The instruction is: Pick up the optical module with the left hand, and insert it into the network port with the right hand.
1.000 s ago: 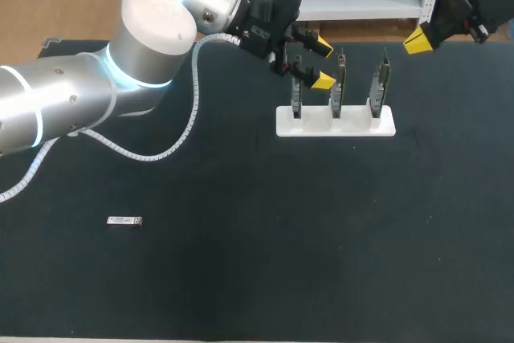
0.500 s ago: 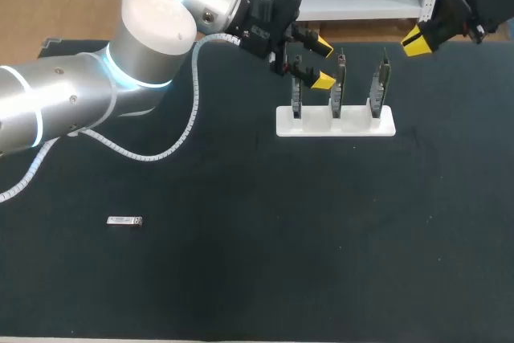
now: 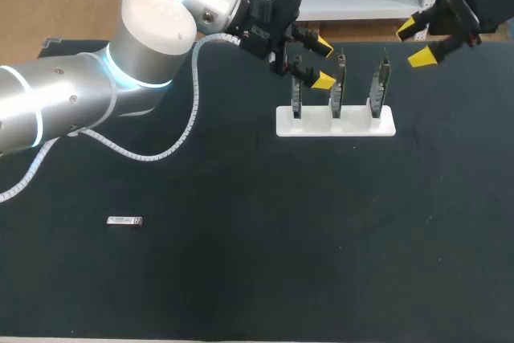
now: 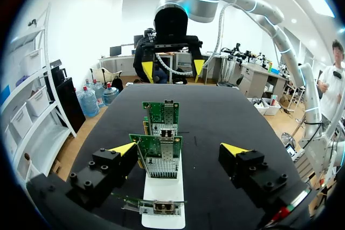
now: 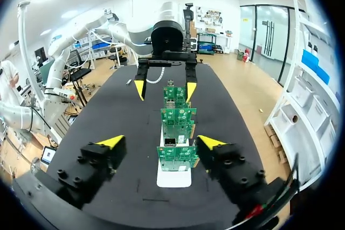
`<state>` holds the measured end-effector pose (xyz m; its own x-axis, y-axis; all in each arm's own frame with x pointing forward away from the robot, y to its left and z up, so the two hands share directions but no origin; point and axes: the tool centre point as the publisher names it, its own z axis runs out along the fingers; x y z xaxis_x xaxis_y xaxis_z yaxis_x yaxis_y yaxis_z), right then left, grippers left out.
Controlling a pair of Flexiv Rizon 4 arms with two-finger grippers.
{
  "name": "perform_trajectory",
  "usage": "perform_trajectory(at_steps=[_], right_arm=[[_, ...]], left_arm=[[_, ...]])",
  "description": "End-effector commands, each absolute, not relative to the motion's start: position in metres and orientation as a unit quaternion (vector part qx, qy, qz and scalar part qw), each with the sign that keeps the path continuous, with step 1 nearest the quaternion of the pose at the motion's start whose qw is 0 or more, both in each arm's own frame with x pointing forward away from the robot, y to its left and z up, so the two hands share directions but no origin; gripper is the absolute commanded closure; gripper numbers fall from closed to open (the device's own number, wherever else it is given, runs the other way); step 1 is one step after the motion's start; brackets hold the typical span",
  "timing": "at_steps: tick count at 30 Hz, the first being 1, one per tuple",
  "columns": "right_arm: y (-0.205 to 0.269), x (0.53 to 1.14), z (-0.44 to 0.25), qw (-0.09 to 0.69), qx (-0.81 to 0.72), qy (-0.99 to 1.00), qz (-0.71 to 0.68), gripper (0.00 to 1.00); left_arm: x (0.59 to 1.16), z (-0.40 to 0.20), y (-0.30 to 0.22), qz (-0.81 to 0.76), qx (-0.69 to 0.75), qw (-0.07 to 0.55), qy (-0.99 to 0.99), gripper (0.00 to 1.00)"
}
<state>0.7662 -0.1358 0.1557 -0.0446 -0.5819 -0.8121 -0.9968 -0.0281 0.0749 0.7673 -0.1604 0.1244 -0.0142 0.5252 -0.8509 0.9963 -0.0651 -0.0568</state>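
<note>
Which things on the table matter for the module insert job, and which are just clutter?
Job:
- small silver optical module
- three upright green network cards in a white holder
- left gripper, open
- right gripper, open

Not job:
- only the black tabletop itself

No legible text, numbers or signs in any view. Network cards (image 4: 156,154) in the white holder (image 3: 336,122), far right of middle: any print is too small to read. Same for the optical module (image 3: 124,220), near left on the bench (image 3: 241,263).
</note>
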Motion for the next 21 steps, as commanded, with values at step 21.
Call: perform_trajectory(at_steps=[21], right_arm=[[-0.135, 0.764, 0.156, 0.296, -0.625, 0.633, 0.349, 0.00]], left_arm=[[0.769, 0.136, -0.159, -0.365, 0.631, 0.328, 0.602, 0.00]])
